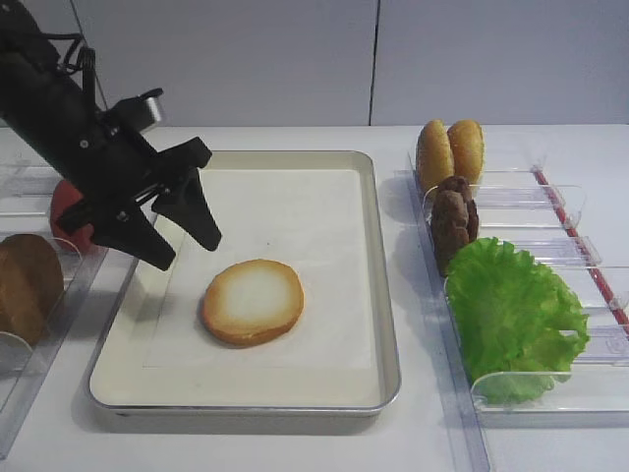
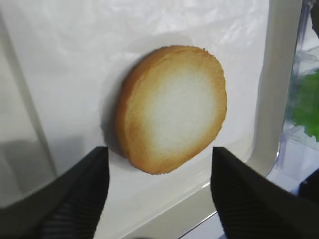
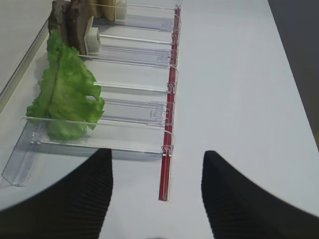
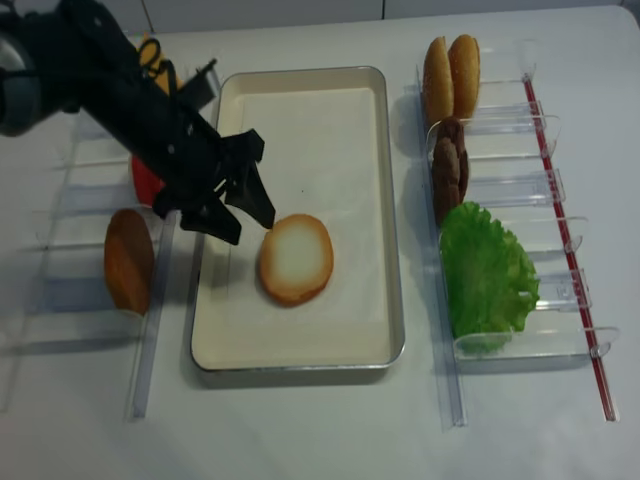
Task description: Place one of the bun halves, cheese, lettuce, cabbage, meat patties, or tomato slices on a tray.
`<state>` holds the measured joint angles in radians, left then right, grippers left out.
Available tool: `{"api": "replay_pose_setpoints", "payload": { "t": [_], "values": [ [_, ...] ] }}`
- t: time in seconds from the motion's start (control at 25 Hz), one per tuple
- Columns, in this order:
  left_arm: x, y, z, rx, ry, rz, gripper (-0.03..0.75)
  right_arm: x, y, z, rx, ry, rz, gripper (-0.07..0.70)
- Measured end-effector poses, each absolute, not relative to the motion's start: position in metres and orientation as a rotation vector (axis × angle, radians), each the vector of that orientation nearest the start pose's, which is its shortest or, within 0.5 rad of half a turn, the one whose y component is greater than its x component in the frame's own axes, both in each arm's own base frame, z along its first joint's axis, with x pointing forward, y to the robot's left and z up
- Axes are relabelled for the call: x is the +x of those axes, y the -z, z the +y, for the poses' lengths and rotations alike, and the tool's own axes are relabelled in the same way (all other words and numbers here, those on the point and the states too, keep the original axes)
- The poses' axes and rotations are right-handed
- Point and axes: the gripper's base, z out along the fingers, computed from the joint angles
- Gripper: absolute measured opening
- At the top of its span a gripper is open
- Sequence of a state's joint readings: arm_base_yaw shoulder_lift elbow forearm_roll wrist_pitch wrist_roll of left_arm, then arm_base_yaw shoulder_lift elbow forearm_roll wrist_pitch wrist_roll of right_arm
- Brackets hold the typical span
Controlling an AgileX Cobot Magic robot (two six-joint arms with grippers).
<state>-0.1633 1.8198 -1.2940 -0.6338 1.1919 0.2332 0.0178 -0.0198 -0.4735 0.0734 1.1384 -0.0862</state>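
A round flat bun half with a pale whitish cut face and a toasted golden-brown edge [image 1: 253, 301] is lying face up on the white paper liner of the large rectangular cream-coloured tray with a metal rim [image 1: 385, 324], a little towards the near side of the tray. The black left gripper [image 1: 183, 240] is hanging tilted over the left part of the tray, just beside and above the bun half, its two fingers [image 2: 75, 199] standing apart with nothing between them and not touching the bun. To the right of the tray, narrow clear plastic holders [image 1: 536, 388] are carrying a big frilly bright green lettuce leaf [image 1: 513, 315], dark brown lumpy meat patties [image 1: 454, 218] standing on edge behind it, and two glossy golden-orange domed buns [image 1: 449, 151] at the far end. To the left, a plain brown-crusted bun [image 1: 26, 285] is sitting in another clear holder, with something red [image 1: 71, 208] partly hidden behind the arm. The right gripper [image 3: 157, 191] is showing only in its own wrist view, fingers spread wide over the bare white table beside the lettuce holder, gripping nothing. I am seeing no brand, label or readable writing anywhere.
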Motion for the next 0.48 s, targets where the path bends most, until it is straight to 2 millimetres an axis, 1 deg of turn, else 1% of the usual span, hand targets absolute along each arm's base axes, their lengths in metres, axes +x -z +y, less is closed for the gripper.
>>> {"api": "replay_pose_setpoints", "payload": {
  "t": [0.12,0.28,0.36,0.48],
  "values": [
    [0.331,-0.241,-0.102,0.192,0.805,3.028,0.435,-0.009,-0.264,0.006,-0.117,-0.049,2.123,0.399],
    [0.32,-0.262,-0.101,0.182,0.713,3.012,0.435,-0.009,-0.264,0.006,-0.117,-0.049,2.123,0.399],
    [0.311,-0.274,-0.102,0.206,0.611,3.002,0.435,-0.009,-0.264,0.006,-0.117,-0.049,2.123,0.399],
    [0.292,-0.298,-0.102,0.276,0.434,2.951,0.435,-0.009,-0.264,0.006,-0.117,-0.049,2.123,0.399]
  ]
}}
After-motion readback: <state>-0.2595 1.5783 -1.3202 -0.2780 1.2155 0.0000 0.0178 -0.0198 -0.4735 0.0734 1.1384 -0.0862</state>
